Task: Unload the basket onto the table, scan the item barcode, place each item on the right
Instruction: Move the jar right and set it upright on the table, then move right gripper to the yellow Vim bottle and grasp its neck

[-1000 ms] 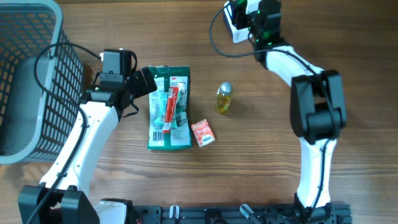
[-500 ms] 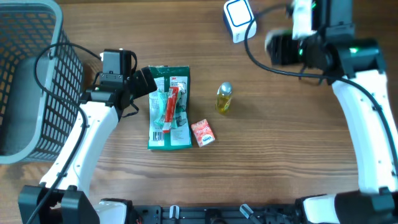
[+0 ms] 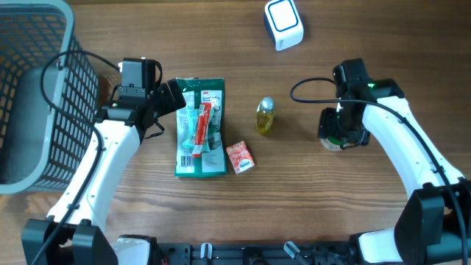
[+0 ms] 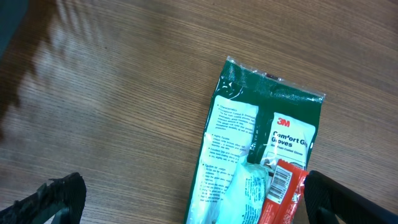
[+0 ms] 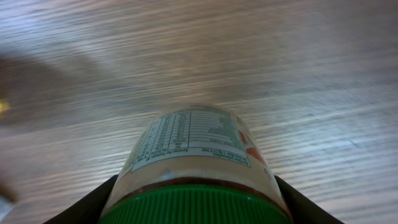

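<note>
Item under inspection: a jar (image 5: 193, 155) with a green lid, gripped by the right hand (image 3: 340, 132) at the right of the bench (image 3: 294, 210). The jaws stand part open and clamp the jar's sides near the lid. In the wrist view the label's nutrition panel faces up; no barcode is visible on that side. Whether the jar touches the bench cannot be told. The scanner (image 3: 283, 24), a white and blue unit, sits at the far edge, well apart from the jar and not facing it. Judgement: pickup is done, and the jar has come away from the scanner, so presenting its barcode there appears done and setting it down remains. Whether a reading has been registered cannot be confirmed. Other stock lies mid-bench: a small bottle (image 3: 265, 115), a red carton (image 3: 240, 157) and a green glove packet (image 3: 200, 126) with a red stick (image 3: 201, 124) on it. The left hand (image 3: 171, 97) hovers at the packet's far-left corner, jaws spread wide and holding nothing. A wire basket (image 3: 70, 81) stands far left.
</note>
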Available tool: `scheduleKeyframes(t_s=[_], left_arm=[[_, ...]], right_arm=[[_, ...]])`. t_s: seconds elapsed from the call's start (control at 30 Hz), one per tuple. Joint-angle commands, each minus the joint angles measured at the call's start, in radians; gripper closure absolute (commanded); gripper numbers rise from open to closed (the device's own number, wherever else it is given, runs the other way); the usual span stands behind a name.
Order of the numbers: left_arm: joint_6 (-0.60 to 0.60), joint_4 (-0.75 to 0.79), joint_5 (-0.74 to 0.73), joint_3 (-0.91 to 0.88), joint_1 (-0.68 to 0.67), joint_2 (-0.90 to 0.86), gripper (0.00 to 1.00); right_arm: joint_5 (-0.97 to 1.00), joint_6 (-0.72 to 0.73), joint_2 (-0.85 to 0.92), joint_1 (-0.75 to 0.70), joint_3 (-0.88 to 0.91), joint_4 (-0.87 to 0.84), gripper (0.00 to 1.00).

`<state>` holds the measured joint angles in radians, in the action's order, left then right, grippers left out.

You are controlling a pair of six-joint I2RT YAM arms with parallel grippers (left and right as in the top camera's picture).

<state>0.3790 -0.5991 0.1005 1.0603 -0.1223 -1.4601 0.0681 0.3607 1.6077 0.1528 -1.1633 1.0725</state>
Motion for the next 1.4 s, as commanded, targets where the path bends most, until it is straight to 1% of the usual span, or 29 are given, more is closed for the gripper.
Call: scheduleKeyframes(t_s=[0.0, 0.23, 0.37, 0.6, 0.63, 0.73, 0.87, 0.97, 1.0, 1.07, 1.1, 1.17, 1.23, 1.27, 1.37], left_arm=[[-0.008, 0.001, 0.005, 0.011, 0.002, 0.007, 0.0], [-0.008, 0.001, 0.005, 0.011, 0.002, 0.007, 0.0], [-0.008, 0.001, 0.005, 0.011, 0.002, 0.007, 0.0], [-0.008, 0.001, 0.006, 0.011, 0.002, 0.007, 0.0], [-0.009, 0.001, 0.006, 0.011, 0.002, 0.007, 0.0], [-0.008, 0.001, 0.005, 0.011, 0.002, 0.007, 0.0], [-0.008, 0.001, 0.005, 0.011, 0.002, 0.007, 0.0], [-0.008, 0.001, 0.005, 0.011, 0.002, 0.007, 0.0], [-0.008, 0.001, 0.005, 0.011, 0.002, 0.007, 0.0], [-0.008, 0.001, 0.006, 0.011, 0.002, 0.007, 0.0], [-0.008, 0.001, 0.005, 0.011, 0.002, 0.007, 0.0], [-0.008, 0.001, 0.006, 0.011, 0.002, 0.007, 0.0], [-0.008, 0.001, 0.006, 0.011, 0.002, 0.007, 0.0], [-0.008, 0.001, 0.005, 0.011, 0.002, 0.007, 0.0], [-0.008, 0.001, 0.006, 0.011, 0.002, 0.007, 0.0]], right_arm=[[0.089, 0.06, 0.005, -0.049, 0.035, -0.023, 0.85], [0.063, 0.058, 0.005, -0.239, 0.06, -0.03, 0.86], [0.036, 0.058, 0.005, -0.298, 0.06, -0.042, 0.86], [0.035, 0.061, 0.005, -0.306, 0.061, -0.103, 0.84], [0.035, 0.061, 0.005, -0.306, 0.063, -0.112, 0.82], [0.036, 0.061, 0.005, -0.306, 0.08, -0.141, 0.8], [0.036, 0.061, 0.005, -0.308, 0.127, -0.175, 0.8], [0.036, 0.068, 0.005, -0.308, 0.193, -0.243, 0.79], [0.036, 0.07, 0.005, -0.308, 0.207, -0.256, 0.68], [0.036, 0.069, 0.005, -0.308, 0.229, -0.283, 0.32], [0.036, 0.068, 0.005, -0.308, 0.232, -0.291, 0.22], [0.036, 0.058, 0.005, -0.308, 0.232, -0.303, 0.17], [0.037, 0.058, 0.003, -0.308, 0.214, -0.294, 0.16], [0.037, 0.058, 0.002, -0.307, 0.183, -0.273, 0.14], [0.035, 0.057, -0.008, -0.307, 0.013, -0.159, 0.12]])
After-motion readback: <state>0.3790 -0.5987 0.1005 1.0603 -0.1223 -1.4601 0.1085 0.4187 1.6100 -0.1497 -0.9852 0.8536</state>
